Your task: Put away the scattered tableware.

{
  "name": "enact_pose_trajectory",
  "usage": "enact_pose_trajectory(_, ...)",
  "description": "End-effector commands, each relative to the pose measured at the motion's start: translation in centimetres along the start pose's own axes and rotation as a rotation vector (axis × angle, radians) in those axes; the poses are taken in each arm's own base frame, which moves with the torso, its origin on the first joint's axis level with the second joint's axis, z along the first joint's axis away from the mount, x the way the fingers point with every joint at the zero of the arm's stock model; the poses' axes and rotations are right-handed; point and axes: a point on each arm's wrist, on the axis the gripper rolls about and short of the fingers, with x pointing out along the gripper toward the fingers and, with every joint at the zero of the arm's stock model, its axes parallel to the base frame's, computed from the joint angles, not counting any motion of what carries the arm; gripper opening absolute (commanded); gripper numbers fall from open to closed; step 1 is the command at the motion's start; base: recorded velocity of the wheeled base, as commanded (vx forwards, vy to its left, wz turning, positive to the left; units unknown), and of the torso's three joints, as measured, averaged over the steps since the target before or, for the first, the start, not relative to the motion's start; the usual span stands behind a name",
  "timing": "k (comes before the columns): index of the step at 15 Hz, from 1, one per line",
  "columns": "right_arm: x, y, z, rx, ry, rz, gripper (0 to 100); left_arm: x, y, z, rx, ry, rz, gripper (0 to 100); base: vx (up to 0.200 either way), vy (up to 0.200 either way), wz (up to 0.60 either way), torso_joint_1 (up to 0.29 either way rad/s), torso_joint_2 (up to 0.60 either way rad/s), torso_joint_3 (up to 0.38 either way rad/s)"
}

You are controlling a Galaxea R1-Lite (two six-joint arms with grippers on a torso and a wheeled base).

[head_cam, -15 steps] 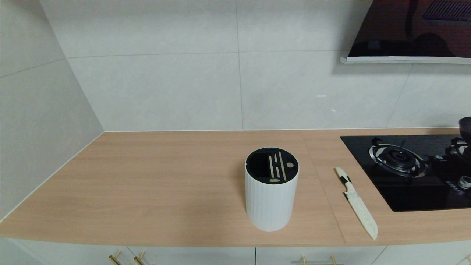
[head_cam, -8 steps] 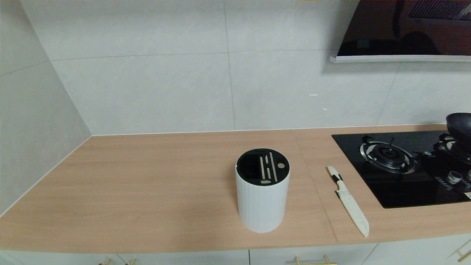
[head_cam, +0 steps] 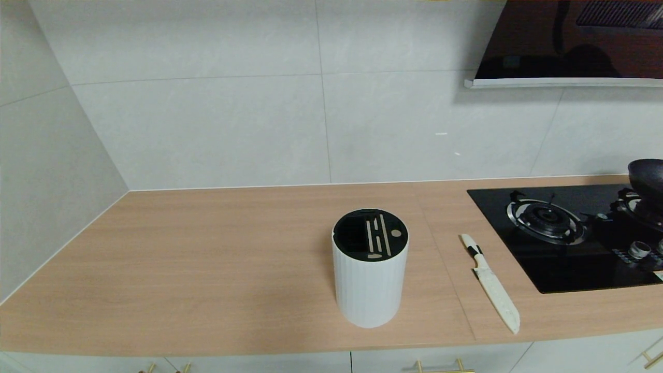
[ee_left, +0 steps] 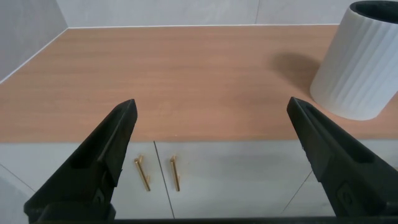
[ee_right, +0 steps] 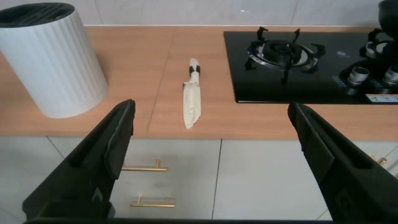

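Lying flat on the wooden counter (head_cam: 207, 259), the pale knife (head_cam: 489, 282) sits between the white ribbed holder (head_cam: 369, 290) and the black hob (head_cam: 559, 259), apart from both, with its handle toward the wall and its blade tip near the counter's front edge. Both claws are released: the left gripper (ee_left: 210, 106) hangs spread wide in front of the counter, facing the holder's side, and the right gripper (ee_right: 210, 106) hangs equally wide facing the knife, neither touching anything. The chief risk looks to be the knife's low, thin profile. Fingers closing on it could scrape the wood or slide off, and a nudge toward the edge could send the blade over the front. A grip on the blade instead of the handle would probably leave the knife hard to steer. The slots in the holder's black top are narrow, so a tilted or off-centre blade could jam against the rim and rock or topple the upright holder, which itself stands close to the front edge. Nothing protrudes from those slots or from the wider opening beside them; how deep they run, and whether anything lies inside, cannot be told. A dark pot (head_cam: 646, 178) rests on the hob's far burner, its contents out of sight.
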Motion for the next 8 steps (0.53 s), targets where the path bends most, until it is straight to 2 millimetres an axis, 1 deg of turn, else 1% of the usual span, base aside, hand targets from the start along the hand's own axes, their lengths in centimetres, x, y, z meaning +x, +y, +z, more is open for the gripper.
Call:
enact_pose_trajectory(1, 0.0, 0.0, 0.0, -0.012, 0.002, 0.001, 100, 0.0, 0.0, 0.0, 0.0, 0.0, 0.0, 100, 0.0, 0.0, 0.0, 0.0, 0.0, 0.0)
enact_pose_trajectory(2, -0.3, 0.0, 1.4, -0.002, -0.044, 0.01, 100, 0.0, 0.0, 0.0, 0.0, 0.0, 0.0, 100, 0.0, 0.0, 0.0, 0.0, 0.0, 0.0)
enact_pose_trajectory(3, -0.9, 0.0, 4.5, 0.053, -0.108, 0.058, 100, 0.0, 0.0, 0.0, 0.0, 0.0, 0.0, 100, 0.0, 0.0, 0.0, 0.0, 0.0, 0.0)
enact_pose_trajectory(4, -0.6, 0.0, 5.5, 0.088, -0.092, 0.112, 100, 0.0, 0.0, 0.0, 0.0, 0.0, 0.0, 100, 0.0, 0.0, 0.0, 0.0, 0.0, 0.0)
enact_pose_trajectory(5, 0.2, 0.0, 5.8, 0.078, -0.029, 0.145, 100, 0.0, 0.0, 0.0, 0.0, 0.0, 0.0, 100, 0.0, 0.0, 0.0, 0.0, 0.0, 0.0)
enact_pose_trajectory(7, 1.9, 0.0, 6.4, 0.06, 0.079, 0.157, 100, 0.0, 0.0, 0.0, 0.0, 0.0, 0.0, 100, 0.0, 0.0, 0.0, 0.0, 0.0, 0.0)
enact_pose_trajectory(8, 3.1, 0.0, 7.3, 0.062, 0.14, 0.175, 100, 0.0, 0.0, 0.0, 0.0, 0.0, 0.0, 100, 0.0, 0.0, 0.0, 0.0, 0.0, 0.0)
